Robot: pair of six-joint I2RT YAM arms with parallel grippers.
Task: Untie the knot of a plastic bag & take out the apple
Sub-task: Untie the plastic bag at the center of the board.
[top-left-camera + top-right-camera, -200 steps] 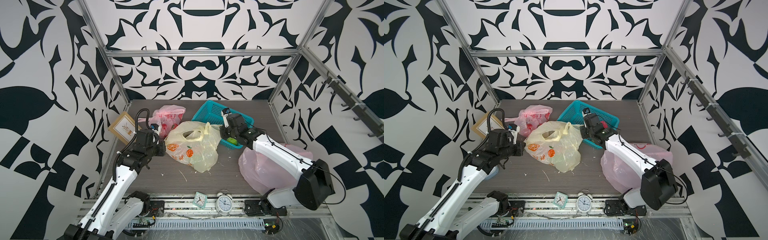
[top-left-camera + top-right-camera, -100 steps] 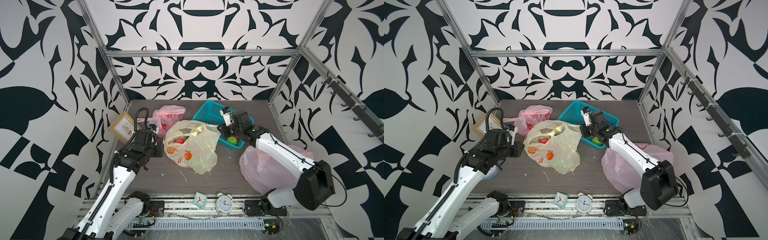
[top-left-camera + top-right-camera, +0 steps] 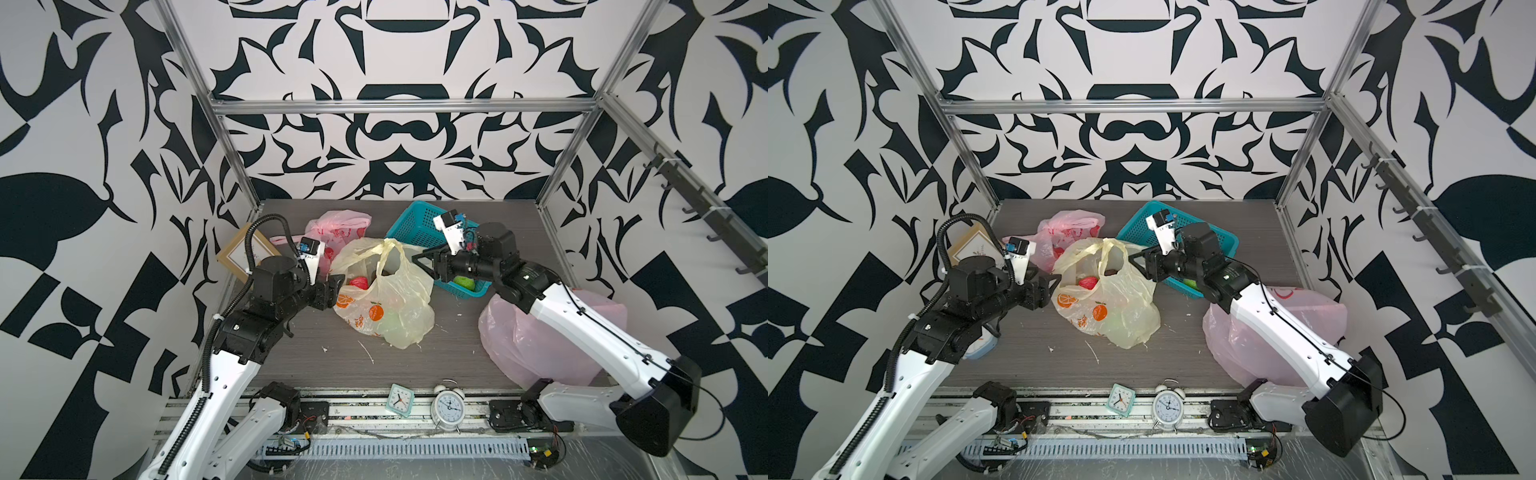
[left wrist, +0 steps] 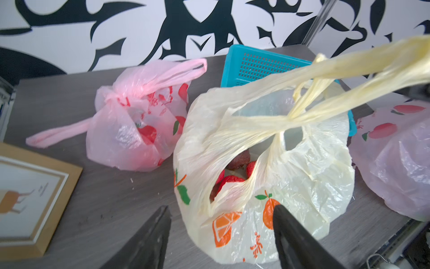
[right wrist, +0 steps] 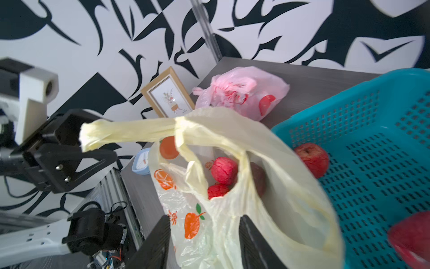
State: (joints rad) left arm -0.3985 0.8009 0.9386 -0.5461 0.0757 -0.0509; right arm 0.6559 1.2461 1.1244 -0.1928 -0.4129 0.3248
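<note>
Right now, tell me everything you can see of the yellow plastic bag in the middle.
The pale yellow, translucent thin-film plastic bag printed with orange fruit slumps crumpled on the grey wood-grain table, beside the teal perforated plastic basket. Its mouth gapes, showing wrinkled red apples inside. Its handles are twisted into strips that cross at one point; whether they are knotted there I cannot tell. The left end effector and right end effector flank it, both open, neither clamped on it.

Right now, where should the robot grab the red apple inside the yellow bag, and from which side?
Grip the top red apple across its round sides, probably coming down from above through the open mouth of the yellow bag, beside the handle strap crossing it. Plastic covers its other sides.
</note>
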